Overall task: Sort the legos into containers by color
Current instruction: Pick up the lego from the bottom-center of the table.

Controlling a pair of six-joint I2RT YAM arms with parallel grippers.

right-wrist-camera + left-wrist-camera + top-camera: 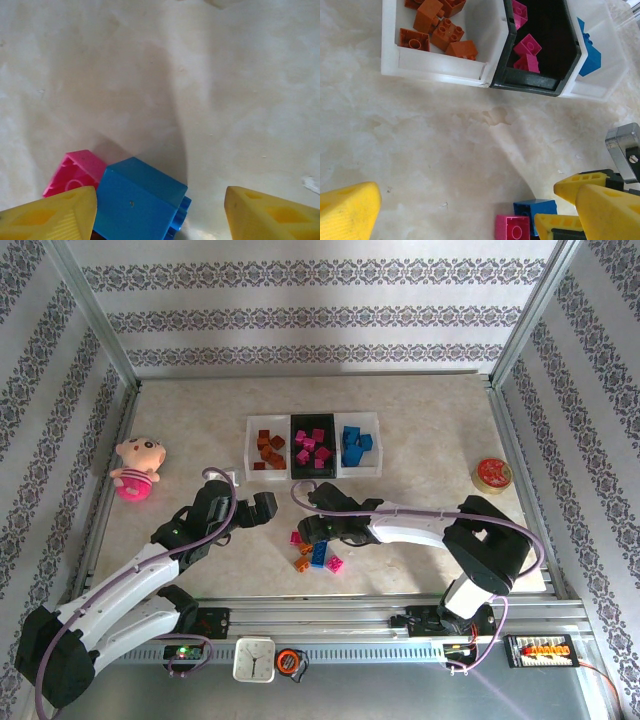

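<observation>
Five loose legos (317, 551) lie in a small cluster on the table (430, 430), close to the arm bases: two pink, two orange and one blue. The right gripper (313, 531) hangs low over this cluster, its yellow fingers (55, 212) spread wide and holding nothing. In its wrist view the blue brick (140, 202) sits between the fingers but off centre, close against one of them. A pink brick (75, 172) lies just beside the blue one, apparently touching it. The left gripper (263, 508) hovers just left of the cluster, also wide open and empty. Farther back, well apart from the loose pieces, three joined trays stand in a row. The left white tray (435, 62) holds orange bricks, the black tray (530, 80) pink ones and the right white tray (590, 90) blue ones. A likely risk is that closing now catches the pink brick along with the blue, or shoves the off-centre blue brick sideways so it tips free. The two grippers are also near each other and could collide.
</observation>
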